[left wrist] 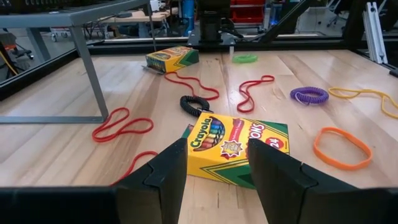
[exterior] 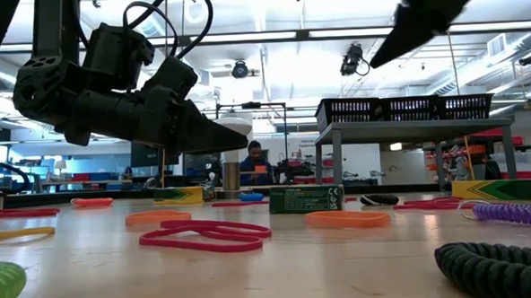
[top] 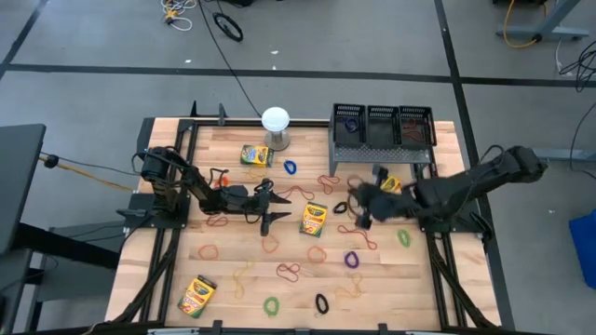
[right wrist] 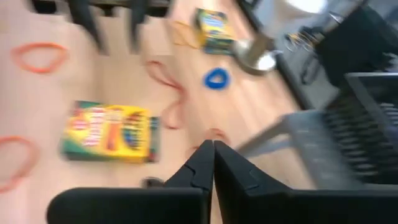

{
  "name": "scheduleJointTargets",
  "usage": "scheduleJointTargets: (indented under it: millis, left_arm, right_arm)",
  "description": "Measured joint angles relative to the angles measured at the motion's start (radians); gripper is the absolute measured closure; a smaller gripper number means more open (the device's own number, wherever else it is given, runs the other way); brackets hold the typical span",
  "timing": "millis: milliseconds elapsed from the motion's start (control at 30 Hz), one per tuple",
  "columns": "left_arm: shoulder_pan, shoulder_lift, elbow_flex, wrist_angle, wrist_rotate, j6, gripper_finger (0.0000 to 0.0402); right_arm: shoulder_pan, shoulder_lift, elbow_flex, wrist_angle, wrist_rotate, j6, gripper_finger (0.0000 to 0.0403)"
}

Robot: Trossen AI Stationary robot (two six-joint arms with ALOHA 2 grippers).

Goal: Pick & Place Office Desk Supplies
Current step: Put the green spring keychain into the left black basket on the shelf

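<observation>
One crayon box (left wrist: 233,146) lies flat on the table (top: 233,288) just ahead of the left gripper (left wrist: 217,168), fingers spread, not touching it. Right gripper (right wrist: 212,163) raised, fingers pressed together, empty.

Four yellow-and-green crayon boxes (top: 314,219) lie flat on the counter (top: 233,149): one mid-counter, one near the far edge (top: 254,154), one at the near left corner (top: 196,296), one under the riser's right side (top: 390,183). Thin rubber-band loops (top: 296,272) in red, orange, purple, blue, green and black lie scattered across the wood. Three black mesh bins (top: 383,124) stand side by side at the far right.
</observation>
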Motion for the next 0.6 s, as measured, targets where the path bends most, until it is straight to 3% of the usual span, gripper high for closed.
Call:
scheduleJointTargets:
  millis: [233, 600]
  left_arm:
    - [0.000, 0.000, 0.000, 0.000, 0.000, 0.003, 0.0226]
    - [0.000, 0.000, 0.000, 0.000, 0.000, 0.003, 0.0225]
  right_arm:
    - [0.114, 0.000, -0.127, 0.224, 0.005, 0.003, 0.0393]
    - [0.132, 0.000, -0.226, 0.462, 0.017, -0.102, 0.0398]
